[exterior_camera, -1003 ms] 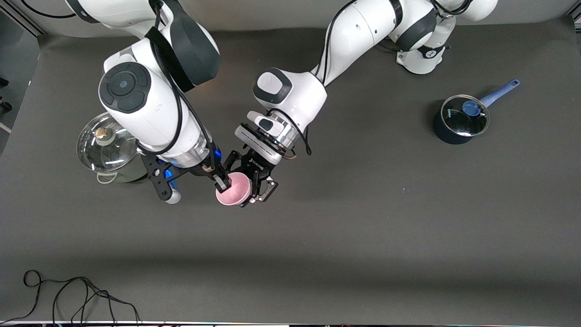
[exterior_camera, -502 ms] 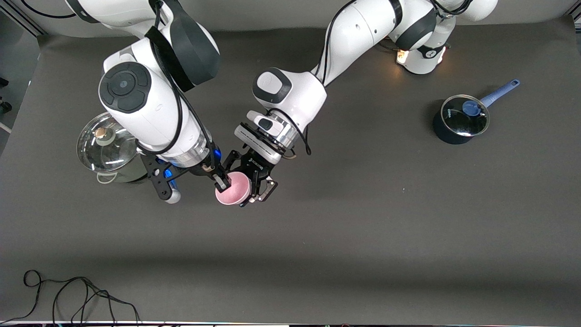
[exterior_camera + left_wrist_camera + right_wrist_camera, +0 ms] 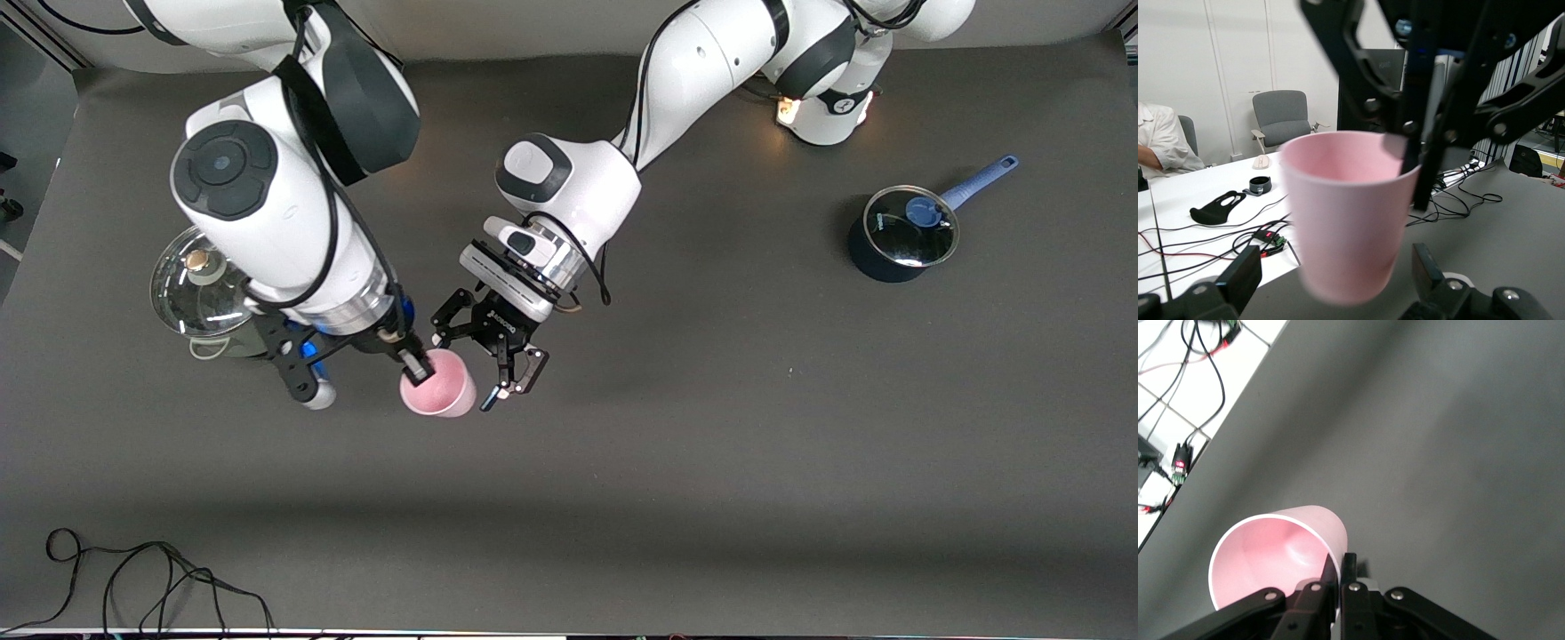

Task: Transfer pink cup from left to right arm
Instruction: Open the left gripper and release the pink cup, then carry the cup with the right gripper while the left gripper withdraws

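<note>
The pink cup hangs mouth-up over the middle of the table. My right gripper is shut on its rim, one finger inside and one outside. The right wrist view shows the cup and that pinch from close up. My left gripper stands open beside the cup, toward the left arm's end. In the left wrist view the cup sits between the spread fingers, touching neither, with the right gripper on its rim.
A steel pot with a glass lid stands under the right arm. A dark blue saucepan with a lid sits toward the left arm's end. A black cable lies near the table's front edge.
My left gripper has opened and let go of the pink cup. The right arm has shifted toward its own end of the table, carrying the cup out of the left jaws.
</note>
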`<state>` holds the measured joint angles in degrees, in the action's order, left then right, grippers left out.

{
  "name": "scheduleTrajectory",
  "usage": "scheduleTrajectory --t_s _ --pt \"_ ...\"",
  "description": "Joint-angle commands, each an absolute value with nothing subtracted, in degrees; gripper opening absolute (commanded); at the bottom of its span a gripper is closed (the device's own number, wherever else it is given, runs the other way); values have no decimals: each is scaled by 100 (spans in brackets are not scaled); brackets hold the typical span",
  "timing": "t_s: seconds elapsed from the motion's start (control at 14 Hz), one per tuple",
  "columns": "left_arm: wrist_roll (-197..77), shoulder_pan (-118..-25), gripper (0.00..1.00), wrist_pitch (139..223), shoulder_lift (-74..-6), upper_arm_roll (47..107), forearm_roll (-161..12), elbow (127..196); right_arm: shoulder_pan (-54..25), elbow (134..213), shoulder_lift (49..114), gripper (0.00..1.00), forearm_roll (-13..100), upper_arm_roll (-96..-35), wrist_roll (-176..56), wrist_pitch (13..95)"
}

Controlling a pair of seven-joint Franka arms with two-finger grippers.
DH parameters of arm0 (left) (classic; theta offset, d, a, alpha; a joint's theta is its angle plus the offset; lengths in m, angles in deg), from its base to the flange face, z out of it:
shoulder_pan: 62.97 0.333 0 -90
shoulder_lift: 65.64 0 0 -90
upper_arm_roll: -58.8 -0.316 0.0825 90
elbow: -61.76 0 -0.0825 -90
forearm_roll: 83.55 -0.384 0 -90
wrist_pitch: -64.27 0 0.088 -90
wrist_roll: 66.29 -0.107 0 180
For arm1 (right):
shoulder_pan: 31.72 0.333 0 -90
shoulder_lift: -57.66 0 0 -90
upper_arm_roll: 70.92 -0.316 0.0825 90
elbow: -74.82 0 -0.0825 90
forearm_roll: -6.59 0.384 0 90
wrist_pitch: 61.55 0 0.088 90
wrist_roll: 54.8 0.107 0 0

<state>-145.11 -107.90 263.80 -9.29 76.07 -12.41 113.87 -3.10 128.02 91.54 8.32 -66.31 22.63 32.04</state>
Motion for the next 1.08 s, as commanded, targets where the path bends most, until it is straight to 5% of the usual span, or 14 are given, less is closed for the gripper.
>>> scheduleTrajectory --t_s 0.0,0.65,1.0 --pt "-14381 -10324 100 25783 -1096 7568 -1587 11721 -569 12650 9211 0 703 -6513 1659 3276" --pt "-14399 -8120 100 22147 -2342 7550 -2245 13037 -2125 12799 8983 0 747 -6486 -1019 3118" --pt "-14250 -6371 100 18853 -3574 7541 -3194 14033 -2706 13359 8589 0 782 -6486 -3989 2546"
